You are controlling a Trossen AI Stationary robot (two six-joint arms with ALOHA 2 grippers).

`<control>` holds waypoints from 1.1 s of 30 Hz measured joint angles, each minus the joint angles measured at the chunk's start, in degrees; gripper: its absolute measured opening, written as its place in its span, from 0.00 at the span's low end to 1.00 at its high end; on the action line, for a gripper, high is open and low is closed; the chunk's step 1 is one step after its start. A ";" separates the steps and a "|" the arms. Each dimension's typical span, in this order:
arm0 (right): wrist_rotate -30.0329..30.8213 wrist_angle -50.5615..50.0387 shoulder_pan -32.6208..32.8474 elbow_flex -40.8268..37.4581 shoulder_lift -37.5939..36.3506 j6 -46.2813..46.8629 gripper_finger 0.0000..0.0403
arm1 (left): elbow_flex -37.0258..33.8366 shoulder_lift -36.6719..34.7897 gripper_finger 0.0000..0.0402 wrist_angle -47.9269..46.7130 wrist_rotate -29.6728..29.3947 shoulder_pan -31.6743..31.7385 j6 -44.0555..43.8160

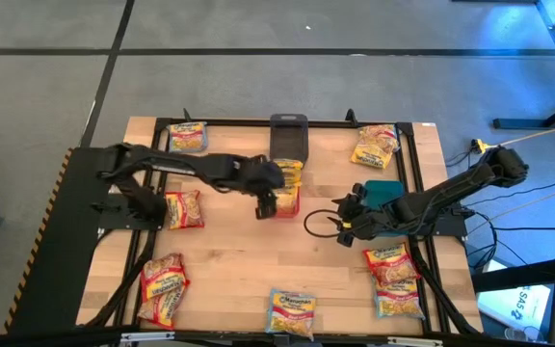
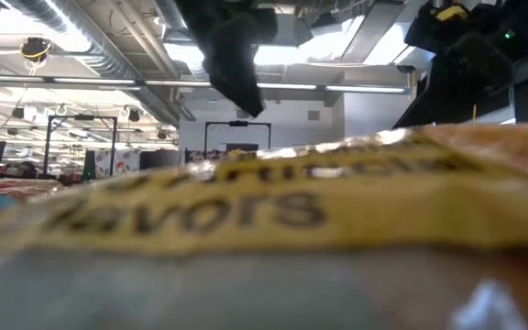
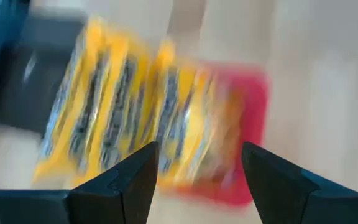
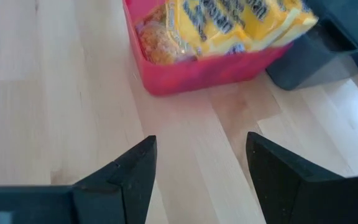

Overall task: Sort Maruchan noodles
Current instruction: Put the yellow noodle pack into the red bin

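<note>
Several yellow Maruchan packets point(image 3: 135, 106) are piled in the red bin point(image 1: 287, 200) at mid-table, spilling over its far rim toward the grey bin point(image 1: 289, 135). My left gripper point(image 1: 266, 204) hovers at the red bin's left side, fingers open and empty point(image 3: 197, 149), looking down on the pile. My right gripper point(image 1: 340, 224) is to the right of the red bin, well above bare wood, open and empty point(image 4: 201, 143); the bin point(image 4: 197, 71) lies ahead of it. Loose packets lie flat around the table, such as one at the left point(image 1: 183, 209) and one at the near edge point(image 1: 292, 313).
A teal bin point(image 1: 383, 193) stands just behind my right gripper. More packets lie far left point(image 1: 188, 137), far right point(image 1: 374, 145), near left point(image 1: 162, 287) and near right point(image 1: 393, 280). One packet point(image 2: 264, 211) fills the low view. Bare wood lies between the two grippers.
</note>
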 joint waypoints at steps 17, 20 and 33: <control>1.43 4.70 -0.48 -0.05 2.05 -4.12 0.53 | -18.22 -3.89 0.56 29.57 1.85 3.50 -1.88; 1.41 4.65 -0.48 -0.05 2.05 -4.19 0.53 | -18.22 -0.94 0.55 29.93 1.87 4.34 -0.63; 1.78 4.93 -0.48 -0.05 2.03 -4.66 0.53 | -12.38 6.10 0.54 19.71 -0.47 5.42 5.85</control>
